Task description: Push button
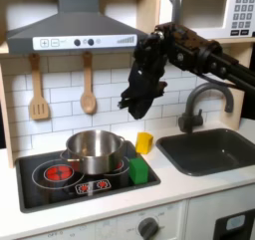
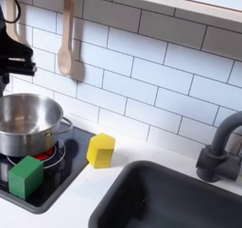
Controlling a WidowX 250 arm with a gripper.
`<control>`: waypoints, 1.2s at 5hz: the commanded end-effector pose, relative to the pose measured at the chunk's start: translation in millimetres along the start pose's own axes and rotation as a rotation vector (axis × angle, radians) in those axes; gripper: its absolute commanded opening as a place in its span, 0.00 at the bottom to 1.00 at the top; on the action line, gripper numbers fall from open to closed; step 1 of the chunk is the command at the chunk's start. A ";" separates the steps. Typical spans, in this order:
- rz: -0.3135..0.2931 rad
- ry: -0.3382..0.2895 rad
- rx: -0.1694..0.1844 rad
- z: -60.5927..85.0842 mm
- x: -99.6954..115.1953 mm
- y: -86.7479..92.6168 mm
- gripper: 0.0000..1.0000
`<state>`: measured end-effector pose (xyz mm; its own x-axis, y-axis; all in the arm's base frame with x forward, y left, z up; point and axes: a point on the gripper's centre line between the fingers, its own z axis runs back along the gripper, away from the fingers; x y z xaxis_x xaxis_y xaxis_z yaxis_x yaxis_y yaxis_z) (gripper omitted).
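Observation:
In the first exterior view my black gripper (image 1: pixel 133 105) hangs from the arm, which reaches in from the first exterior view's right. It points down in front of the white tiled wall, above the yellow block (image 1: pixel 144 141) and just below the hood's right end. Its fingers merge into one dark shape, so their state is unclear. A row of small round buttons (image 1: pixel 85 42) sits on the grey hood's front, up and left of the gripper. Red controls (image 1: pixel 94 186) mark the front of the black stove. In the second exterior view a black part of the gripper (image 2: pixel 13 54) juts in at the left edge.
A steel pot (image 1: pixel 95 150) stands on the stove (image 1: pixel 40 189) with a green block (image 1: pixel 138 169) beside it. Two wooden utensils (image 1: pixel 88 90) hang on the wall. The sink (image 1: pixel 214 149), its dark faucet (image 1: pixel 204 100) and a microwave keypad (image 1: pixel 242 20) lie to the first exterior view's right.

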<state>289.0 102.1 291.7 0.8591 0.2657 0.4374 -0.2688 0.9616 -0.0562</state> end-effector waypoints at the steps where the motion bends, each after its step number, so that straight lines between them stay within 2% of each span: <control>1: 0.001 -0.103 -0.040 13.4 27.8 9.0 0.00; 2: 0.009 -0.158 -0.057 27.3 39.7 13.3 0.00; 3: 0.003 -0.222 -0.050 35.9 49.5 17.0 0.00; 4: -0.026 -0.289 -0.032 36.9 56.0 19.4 0.00; 5: -0.037 -0.339 -0.035 36.3 63.9 21.1 0.00; 6: -0.049 -0.382 -0.055 36.9 69.7 19.1 0.00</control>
<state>325.8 139.7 353.7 0.6431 0.1932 0.7410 -0.2104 0.9750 -0.0716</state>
